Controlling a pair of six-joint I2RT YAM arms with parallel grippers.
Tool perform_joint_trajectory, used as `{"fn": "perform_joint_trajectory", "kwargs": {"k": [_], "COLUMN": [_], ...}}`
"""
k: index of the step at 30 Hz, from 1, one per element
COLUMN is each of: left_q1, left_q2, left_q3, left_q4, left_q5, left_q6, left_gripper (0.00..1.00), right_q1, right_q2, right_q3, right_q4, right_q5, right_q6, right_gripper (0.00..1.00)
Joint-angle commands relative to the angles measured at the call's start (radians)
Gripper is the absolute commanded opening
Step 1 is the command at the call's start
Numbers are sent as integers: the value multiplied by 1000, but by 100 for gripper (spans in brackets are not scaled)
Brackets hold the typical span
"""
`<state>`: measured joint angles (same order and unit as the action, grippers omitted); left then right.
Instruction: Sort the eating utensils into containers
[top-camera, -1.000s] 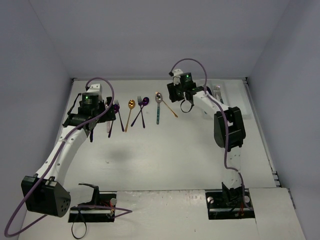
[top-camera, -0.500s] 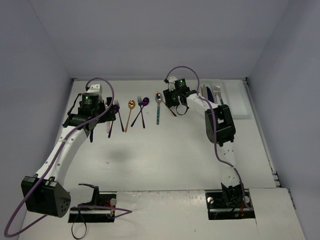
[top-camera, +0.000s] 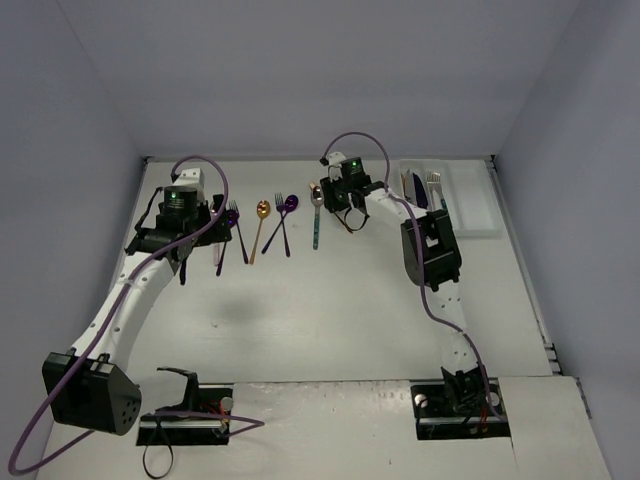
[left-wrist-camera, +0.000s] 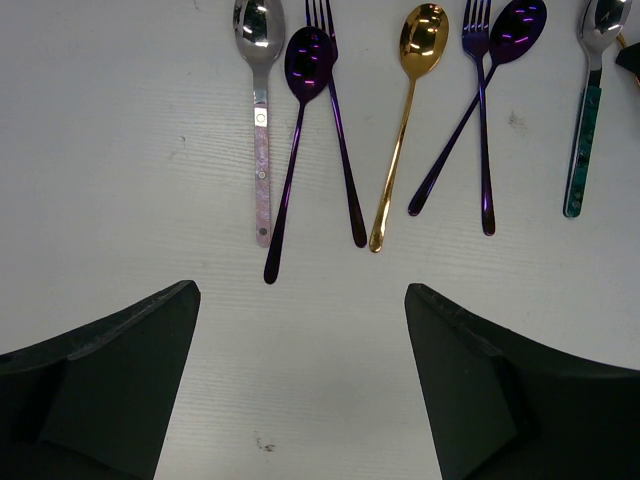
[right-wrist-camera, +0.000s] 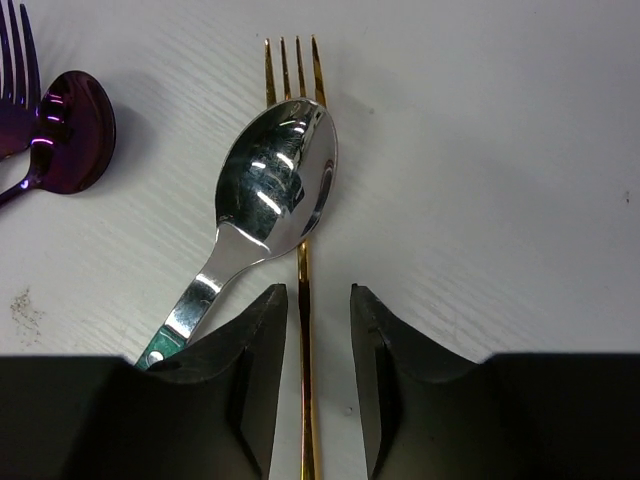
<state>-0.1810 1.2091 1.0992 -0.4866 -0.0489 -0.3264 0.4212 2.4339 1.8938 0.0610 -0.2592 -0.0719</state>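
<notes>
Two risks I see. Right jaws narrow, straddling gold fork (right-wrist-camera: 303, 270) handle, nothing pinched yet. Fork lies on bench (right-wrist-camera: 480, 150) under spoon (right-wrist-camera: 278, 180) bowl, so lift may drag spoon, or thin handle slips. Left jaws wide, empty.

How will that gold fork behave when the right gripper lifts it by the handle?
The gold fork looks like thin polished metal: probably stiff, light and slippery. It lies flat on the table, so a grip may be shallow. The silver spoon overlaps it, so lifting would likely shift that spoon.
</notes>
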Motion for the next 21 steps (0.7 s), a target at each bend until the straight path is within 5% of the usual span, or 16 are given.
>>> {"fn": "perform_joint_trajectory", "kwargs": {"k": [1, 9, 21], "left_q1": [9, 8, 9], "left_q2": [-6, -11, -3], "left_q3": [27, 27, 29], "left_q4": [28, 28, 28], "left_q5": [-2, -2, 15], "left_q6": [6, 5, -1], "left_gripper": [82, 82, 82], "right_q1": [16, 4, 14], "right_q2": [-6, -155, -513], "right_q3": [-32, -276, -744], "right_q4": [-21, -21, -78], "right_q5": [151, 343, 288], "right_q6": [36, 65, 241], "right_gripper": [7, 0, 2]}}
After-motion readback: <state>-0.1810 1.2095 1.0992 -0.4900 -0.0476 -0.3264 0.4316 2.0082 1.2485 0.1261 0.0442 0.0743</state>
